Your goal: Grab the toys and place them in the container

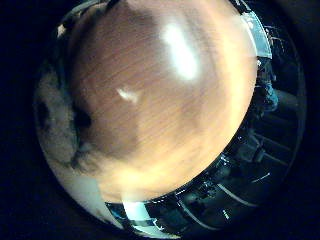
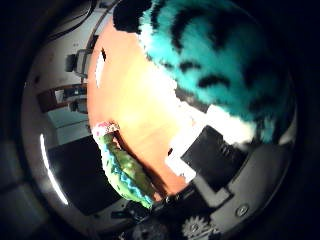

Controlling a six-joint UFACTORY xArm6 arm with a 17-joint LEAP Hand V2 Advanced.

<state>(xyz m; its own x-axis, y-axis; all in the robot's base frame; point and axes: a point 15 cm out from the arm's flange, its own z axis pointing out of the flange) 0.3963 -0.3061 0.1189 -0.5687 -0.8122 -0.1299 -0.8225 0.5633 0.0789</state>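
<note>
In the little finger side palm view, the wooden bench fills most of the picture, and at one edge a pale plush shape with dark spots is seen, too unclear to name. In the thumb side palm view, a teal furry toy with black stripes is very close to the palm; it looks soft and light, so it should compress easily, and I would take it around the thick body. A green toy with a zigzag ridge lies on the bench edge. The hand shows only black and white parts; whether its fingers are open or closed around the teal toy I cannot tell.
</note>
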